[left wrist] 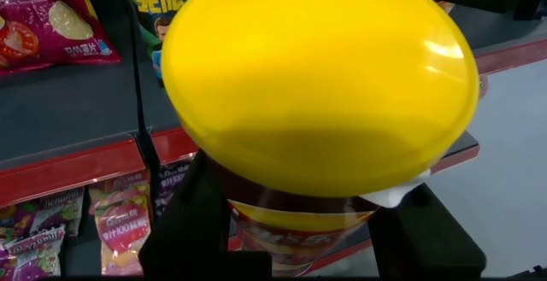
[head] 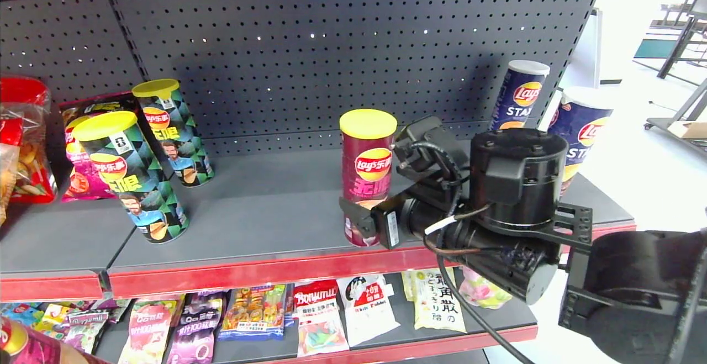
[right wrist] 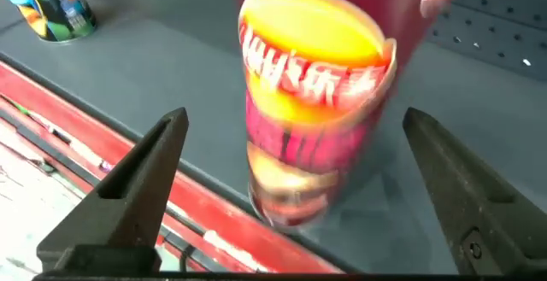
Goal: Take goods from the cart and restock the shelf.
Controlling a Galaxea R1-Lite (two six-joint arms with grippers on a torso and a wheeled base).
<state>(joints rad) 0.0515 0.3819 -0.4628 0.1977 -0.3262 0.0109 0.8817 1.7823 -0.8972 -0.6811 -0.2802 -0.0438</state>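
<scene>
Shelf (head: pixel 265 204): grey board with a red front lip, directly under the right gripper (right wrist: pixel 295 119), which sits a little above it near the lip.
Pegboard back panel (head: pixel 309 49): dark, upright, well beyond the right gripper at the back of the shelf.
Lower tier snack packets (head: pixel 315 320): a row of flat packets below the right gripper, one level down.
Snack bags (head: pixel 83 154): red and pink bags far off to the right gripper's left, at the end of the shelf.
Green chip cans (head: pixel 132 176): two with yellow lids, both upright, well apart from the right gripper on its left. One is near the lip and the other (head: pixel 174 132) is farther back.
Blue chip cans (head: pixel 519 101): two with white lids, behind the right arm's wrist and towards the pegboard. The nearer one (head: pixel 582 121) is partly hidden by the arm.
Maroon chip can (head: pixel 367 170): yellow lid, upright on the shelf close to the red lip, between the right gripper's fingers.
Right gripper state: fingers spread wide either side of the maroon chip can's lower half. The right wrist view shows a gap on both sides.
Second maroon chip can (left wrist: pixel 316 76): held off the shelf in the left gripper (left wrist: pixel 303 230), with its yellow lid facing the wrist camera.
Left gripper state: fingers pressed against the can's body from both sides, out in front of the shelf lip.
</scene>
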